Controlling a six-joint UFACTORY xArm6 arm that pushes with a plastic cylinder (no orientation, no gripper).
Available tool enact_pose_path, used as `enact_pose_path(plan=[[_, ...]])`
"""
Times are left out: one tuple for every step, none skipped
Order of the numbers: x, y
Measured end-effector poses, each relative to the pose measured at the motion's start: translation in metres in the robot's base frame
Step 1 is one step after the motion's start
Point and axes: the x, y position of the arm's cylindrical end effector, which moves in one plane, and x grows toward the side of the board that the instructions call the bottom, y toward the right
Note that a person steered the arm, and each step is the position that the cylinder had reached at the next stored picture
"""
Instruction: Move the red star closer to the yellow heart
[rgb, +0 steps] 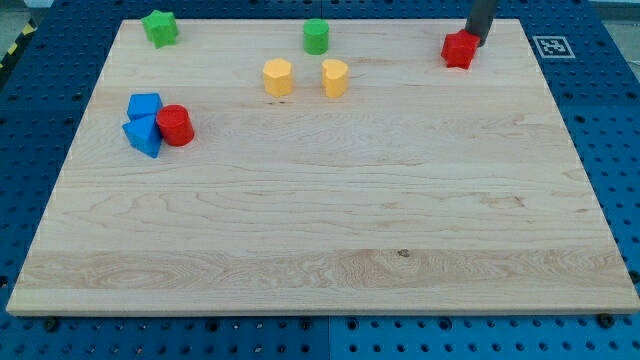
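The red star (459, 49) lies near the view's top right of the wooden board. My tip (477, 42) stands just right of and slightly above the red star, touching or almost touching it. The yellow heart (335, 77) lies to the left of the star, in the upper middle of the board. A yellow hexagon-like block (278, 77) sits just left of the heart.
A green cylinder (316, 36) sits above the yellow blocks. A green star (160, 28) is at the top left. Two blue blocks (145, 105) (144, 136) and a red cylinder (176, 125) cluster at the left. The board (320, 230) has its top edge close to the red star.
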Motion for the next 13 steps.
enact_pose_path(plan=[[0.003, -0.014], [0.019, -0.029], [0.058, -0.032], [0.086, -0.044], [0.114, -0.063], [0.137, -0.081], [0.145, -0.103], [0.123, -0.106], [0.121, -0.106], [0.111, -0.106], [0.101, -0.106], [0.092, -0.112], [0.091, -0.125]])
